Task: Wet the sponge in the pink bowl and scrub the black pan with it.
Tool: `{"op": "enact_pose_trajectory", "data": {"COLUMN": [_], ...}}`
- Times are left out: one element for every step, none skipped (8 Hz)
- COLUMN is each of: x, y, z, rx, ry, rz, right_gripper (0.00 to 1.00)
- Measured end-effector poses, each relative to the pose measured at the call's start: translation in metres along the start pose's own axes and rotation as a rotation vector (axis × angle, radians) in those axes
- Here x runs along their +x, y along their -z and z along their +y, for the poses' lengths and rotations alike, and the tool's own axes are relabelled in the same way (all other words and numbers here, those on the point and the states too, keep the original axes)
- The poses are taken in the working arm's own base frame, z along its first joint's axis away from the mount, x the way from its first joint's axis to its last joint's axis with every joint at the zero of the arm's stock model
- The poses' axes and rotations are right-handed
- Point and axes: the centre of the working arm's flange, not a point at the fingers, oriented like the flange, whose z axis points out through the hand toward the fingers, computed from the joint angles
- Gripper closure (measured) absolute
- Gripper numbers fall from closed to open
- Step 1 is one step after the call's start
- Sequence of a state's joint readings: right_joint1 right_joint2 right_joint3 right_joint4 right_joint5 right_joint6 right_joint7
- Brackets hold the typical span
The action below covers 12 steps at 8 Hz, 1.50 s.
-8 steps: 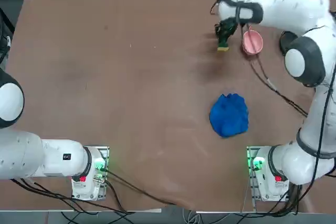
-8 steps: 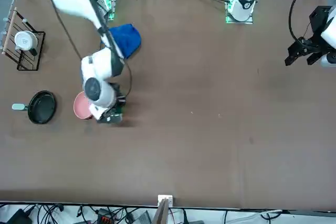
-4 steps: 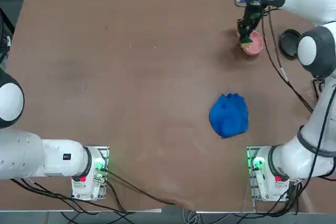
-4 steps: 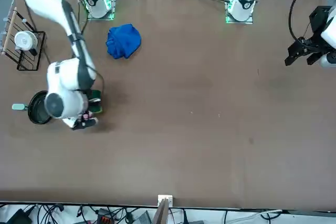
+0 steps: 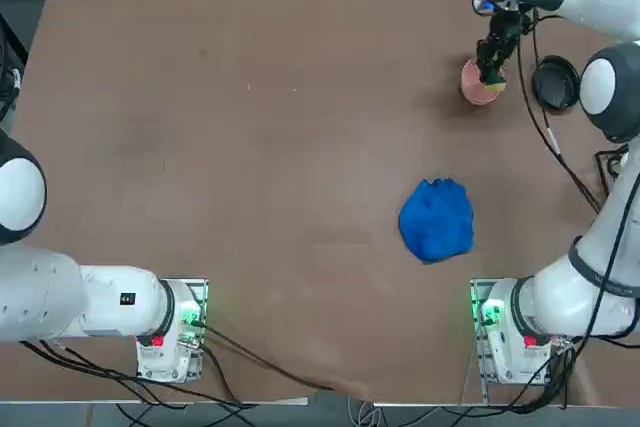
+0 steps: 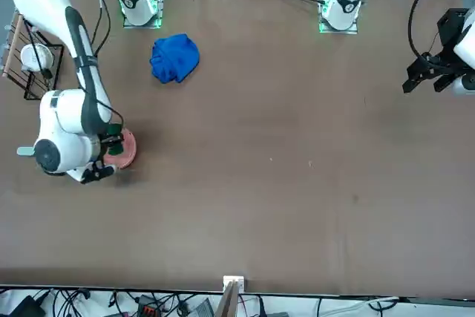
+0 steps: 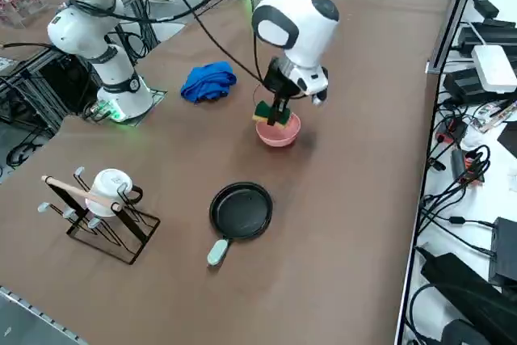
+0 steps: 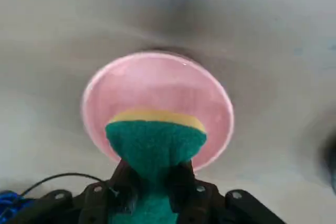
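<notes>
Right gripper (image 8: 152, 184) clamped on sponge (image 8: 156, 142), held over bowl (image 8: 157, 85), yellow edge toward it. Judged step: wetting, just beginning; contact with water can't be told. Next: lower straight in, soak, lift clear, then carry to pan (image 7: 241, 211), beside bowl, handle (image 7: 217, 252) outward.

The right arm (image 7: 283, 22) has white, rounded housings with dark grey bands at the joints. Black cables run along its exterior. The black fingers (image 8: 181, 184) attach to black mounts with visible screws.
</notes>
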<state>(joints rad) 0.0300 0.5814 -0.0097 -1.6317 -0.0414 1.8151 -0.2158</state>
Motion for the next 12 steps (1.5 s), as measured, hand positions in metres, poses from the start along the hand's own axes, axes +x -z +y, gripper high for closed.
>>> {"op": "enact_pose_trajectory", "data": {"x": [0.002,0.007,0.013,0.018,0.022,0.026,0.029,0.032,0.034,0.035,0.035,0.035], "y": [-0.006,-0.013,-0.020,-0.026,-0.033,-0.040,-0.047,-0.053,-0.059,-0.060,-0.060,-0.060], "z": [0.001,0.000,-0.002,-0.003,-0.004,-0.003,-0.003,-0.003,-0.004,-0.004,-0.005,-0.005], "rx": [-0.006,-0.006,-0.009,-0.010,-0.011,-0.012,-0.012,-0.013,-0.012,-0.011,-0.011,-0.012], "ry": [0.002,0.006,0.010,0.013,0.015,0.015,0.016,0.017,0.019,0.020,0.021,0.021], "rz": [-0.008,-0.003,0.015,0.024,0.028,0.033,0.037,0.039,0.035,0.034,0.034,0.034], "right_gripper": [0.68,0.68,0.68,0.67,0.67,0.67,0.67,0.67,0.67,0.67,0.67,0.67]}}
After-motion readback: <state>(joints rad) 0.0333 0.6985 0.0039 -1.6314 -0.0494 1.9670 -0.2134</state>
